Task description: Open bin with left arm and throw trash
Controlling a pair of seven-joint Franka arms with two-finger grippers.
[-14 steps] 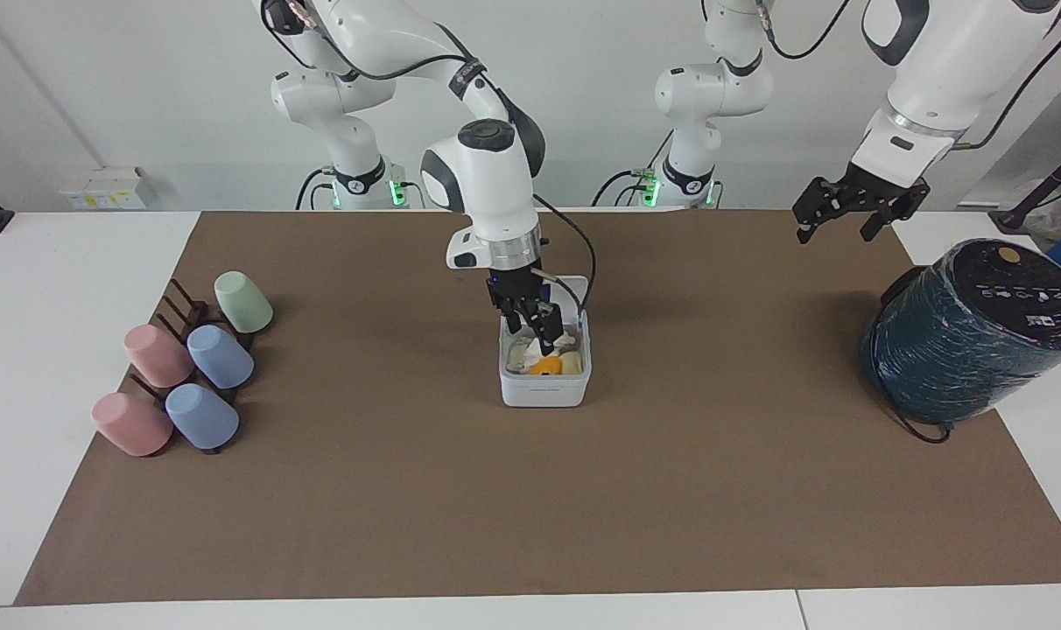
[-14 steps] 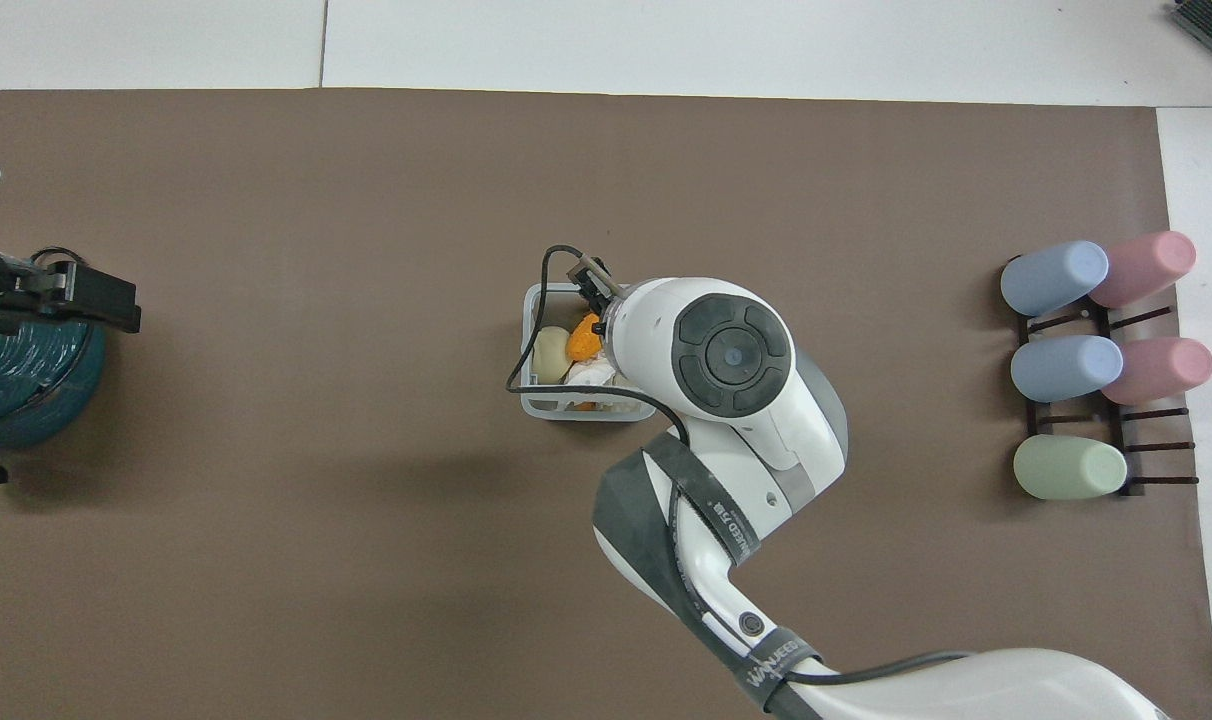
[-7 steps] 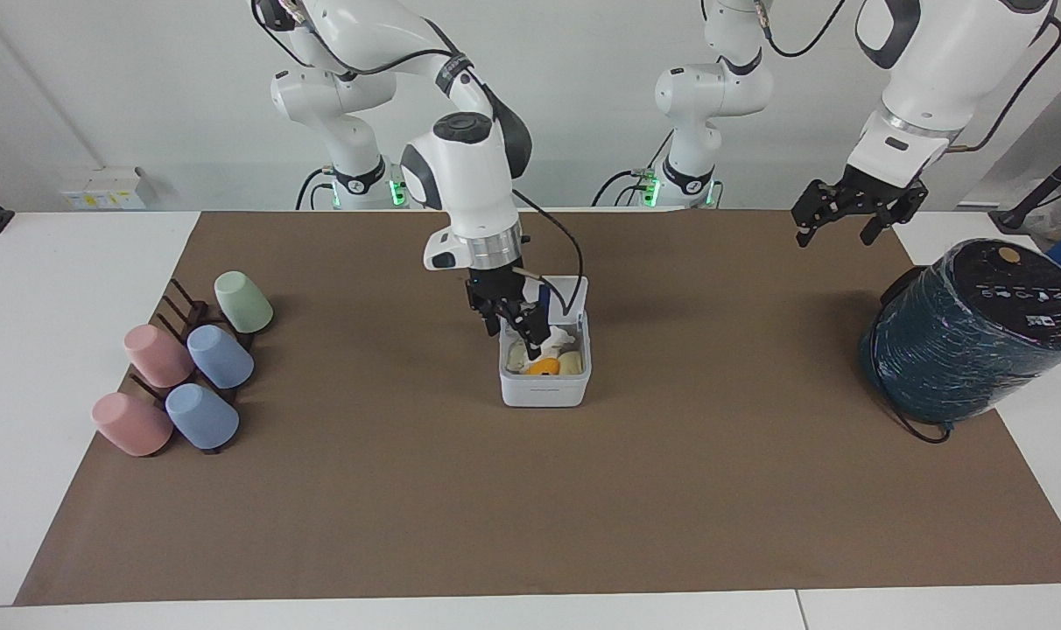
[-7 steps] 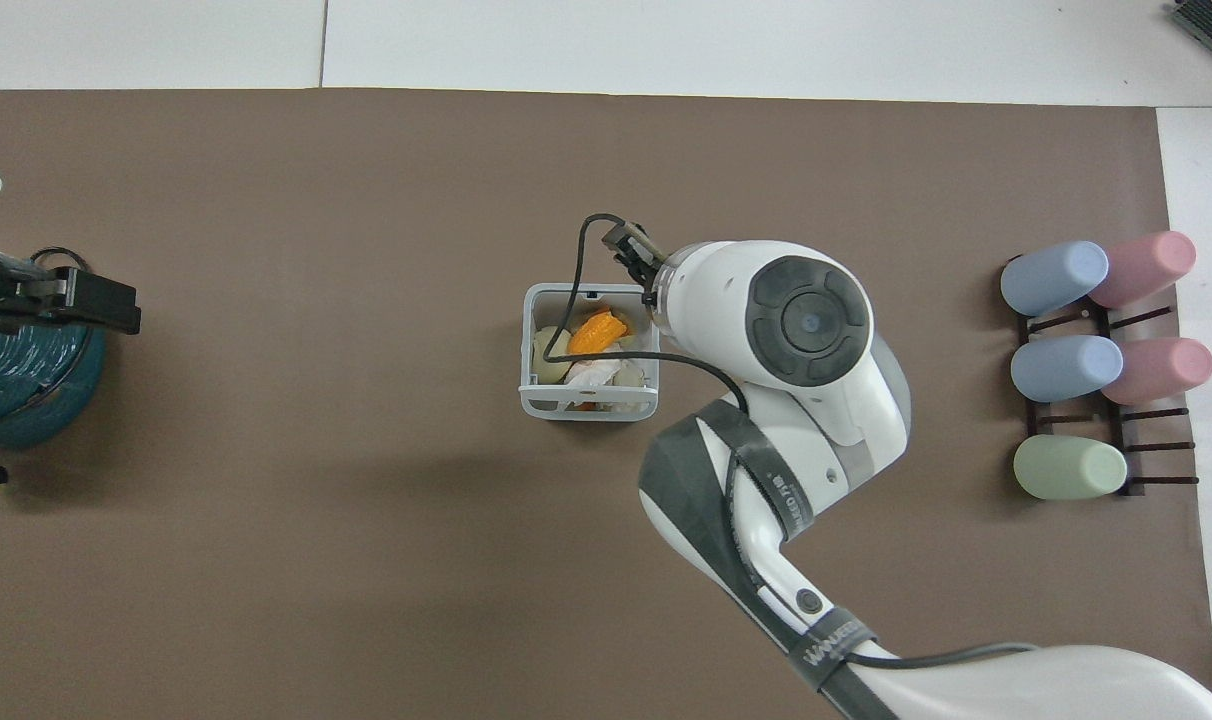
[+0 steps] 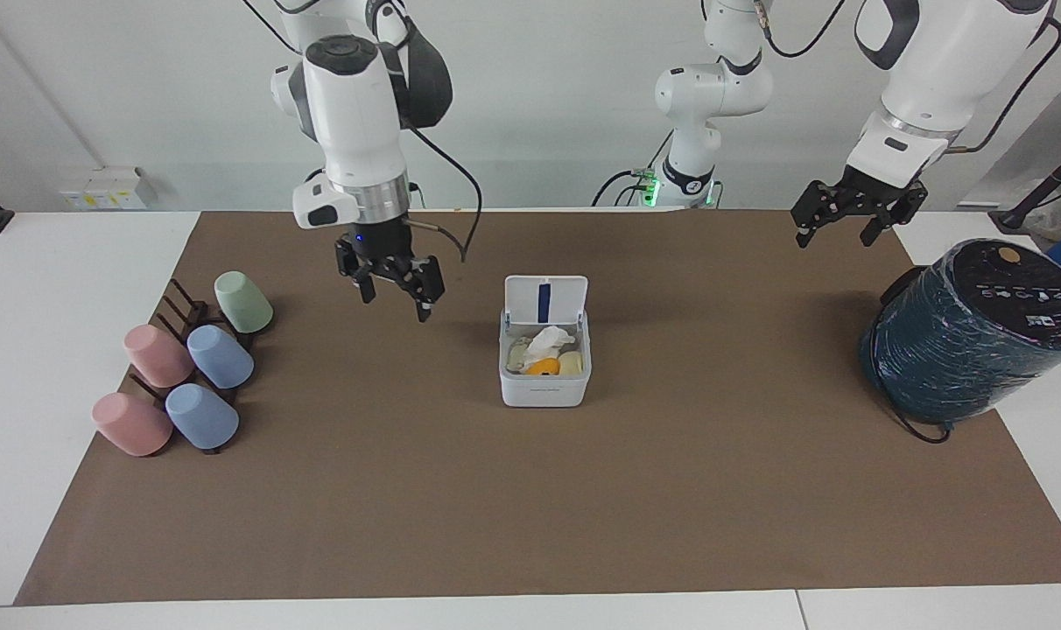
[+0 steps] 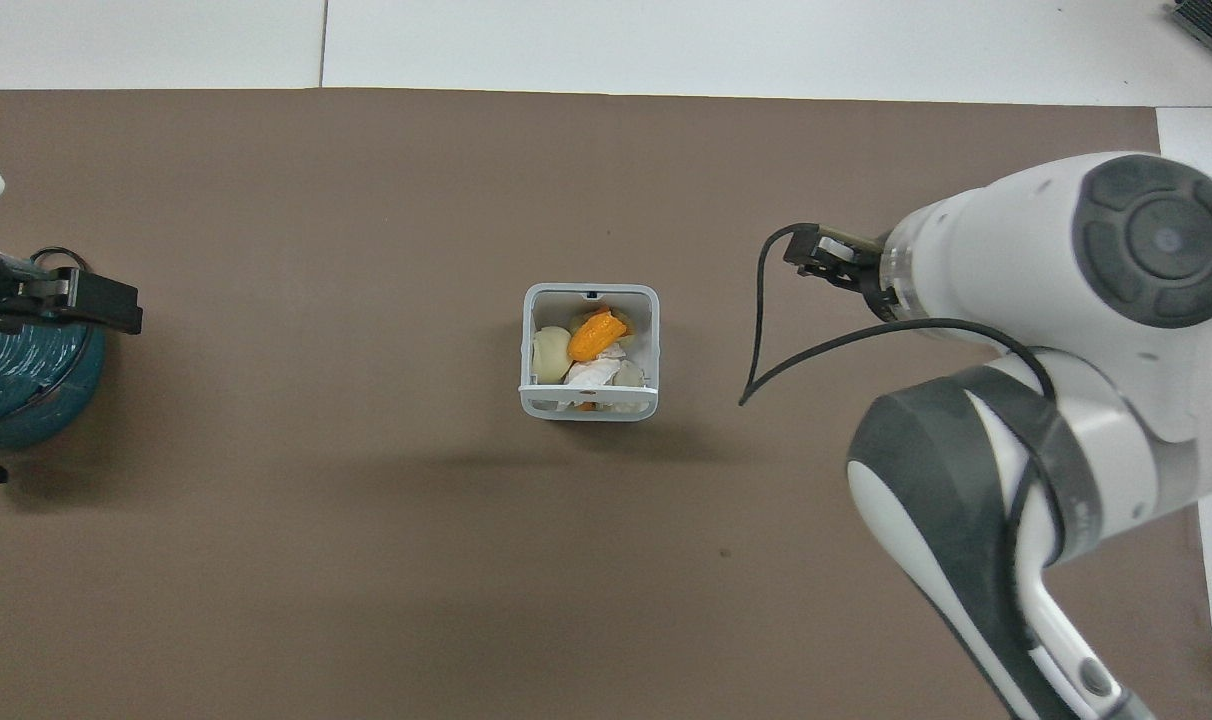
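The small white bin [image 5: 544,389] stands mid-mat with its lid [image 5: 545,300] upright and open, the blue strip showing. Inside lie the trash lumps: a bright orange one [image 5: 544,366], a pale cream one [image 5: 571,362] and a crumpled white piece [image 5: 549,337]. From overhead, the orange lump [image 6: 594,335] and the cream lump [image 6: 545,355] lie inside the bin's rim [image 6: 526,340]. My right gripper [image 5: 392,290] is open and empty, raised over the mat between the cups and the bin. My left gripper [image 5: 848,224] is open, raised beside the teal cylinder, and waits.
A big dark teal cylinder [image 5: 977,332] lies at the left arm's end of the table and also shows in the overhead view [image 6: 16,380]. Several pastel cups [image 5: 220,356] sit on a dark rack at the right arm's end. My right arm hides them in the overhead view.
My right gripper has risen out of the bin and swung toward the cups, empty. The trash stays in the bin. My left gripper has hardly moved.
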